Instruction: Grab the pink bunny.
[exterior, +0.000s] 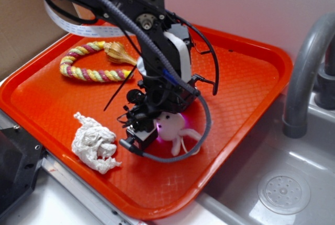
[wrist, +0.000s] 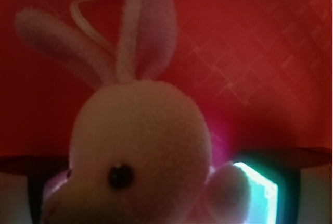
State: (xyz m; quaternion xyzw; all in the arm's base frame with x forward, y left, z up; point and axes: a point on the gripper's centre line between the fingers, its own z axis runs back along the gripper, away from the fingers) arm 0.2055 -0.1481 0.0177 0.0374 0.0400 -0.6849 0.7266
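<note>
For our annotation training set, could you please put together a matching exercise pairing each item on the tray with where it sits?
Things:
1. pink bunny
2. crumpled white paper
3. braided rope
4. orange tray

Places:
A. far left part of the tray
B. under everything, beside the grey faucet
C. at the gripper, near the tray's middle
D. near left edge of the tray

Pairs: 1-C, 2-D, 3-A, 4-B
</note>
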